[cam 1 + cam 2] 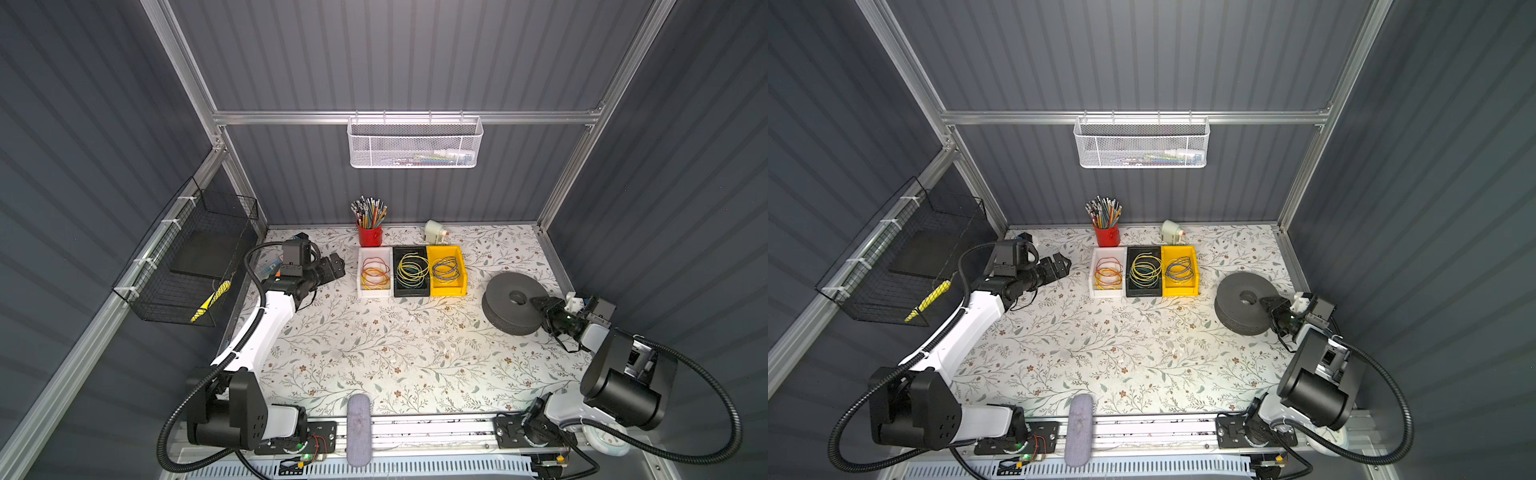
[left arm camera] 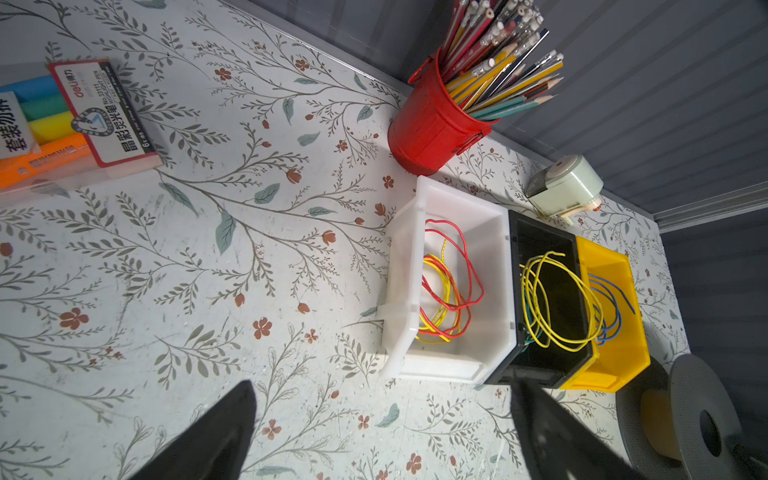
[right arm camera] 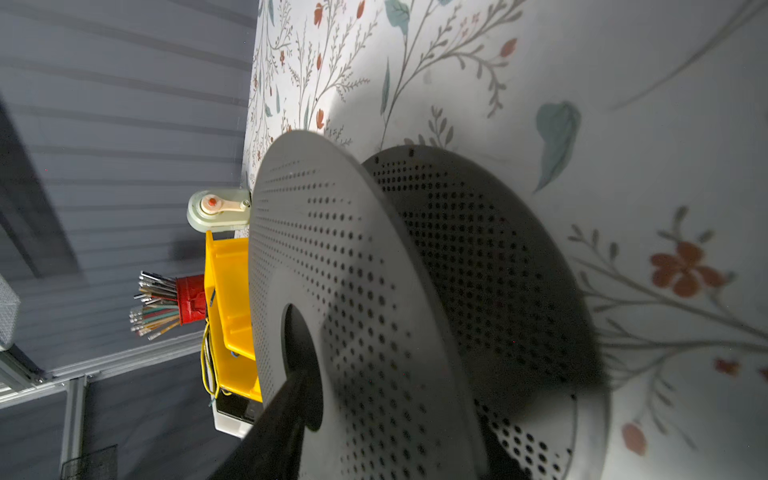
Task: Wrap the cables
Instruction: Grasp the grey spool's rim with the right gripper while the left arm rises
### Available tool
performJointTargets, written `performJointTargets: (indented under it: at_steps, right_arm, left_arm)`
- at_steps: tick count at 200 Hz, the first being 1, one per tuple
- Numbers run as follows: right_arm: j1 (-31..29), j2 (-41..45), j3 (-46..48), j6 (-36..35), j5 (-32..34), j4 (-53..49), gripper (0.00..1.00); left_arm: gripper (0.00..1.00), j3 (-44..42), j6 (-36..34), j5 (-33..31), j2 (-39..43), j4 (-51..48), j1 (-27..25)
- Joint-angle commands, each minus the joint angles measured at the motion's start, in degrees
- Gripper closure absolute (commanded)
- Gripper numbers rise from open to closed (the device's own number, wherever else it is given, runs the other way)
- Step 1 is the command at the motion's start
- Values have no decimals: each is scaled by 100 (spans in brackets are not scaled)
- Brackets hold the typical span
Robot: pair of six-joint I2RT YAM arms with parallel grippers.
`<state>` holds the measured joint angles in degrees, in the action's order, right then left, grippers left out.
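The blue cable [image 1: 445,269] [image 1: 1179,269] [image 2: 611,307] lies loosely coiled in the yellow bin [image 1: 449,289] [image 3: 228,291]; nothing touches it. A grey perforated spool [image 1: 505,295] [image 1: 1237,291] [image 3: 353,270] lies flat on the table, right of the bins. My right gripper [image 1: 540,311] [image 1: 1268,307] [image 3: 395,428] straddles the spool's upper flange, one finger on top by the hub hole and one underneath. Whether the jaws press the flange does not show. My left gripper [image 1: 338,266] [image 1: 1065,264] [image 2: 382,399] hangs open and empty over the table, left of the white bin.
A white bin [image 1: 361,291] with red and yellow wires and a black bin [image 1: 411,293] with yellow and green wires stand left of the yellow one. Behind them are a red pencil cup [image 1: 370,235] and a sharpener [image 1: 434,230]. A highlighter pack [image 2: 75,120] lies at far left.
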<state>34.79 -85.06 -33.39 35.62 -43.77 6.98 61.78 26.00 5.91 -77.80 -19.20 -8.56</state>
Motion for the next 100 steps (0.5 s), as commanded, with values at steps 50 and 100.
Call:
performJointTargets:
  at_steps: [50,100]
  right_arm:
    - [-121,97,282,235,-144,921,86]
    - [-121,711,315,355,-253,916,100]
  left_arm:
    - [3,394,32,169,76,-376,-14]
    - [0,527,109,230,142,-505,-14]
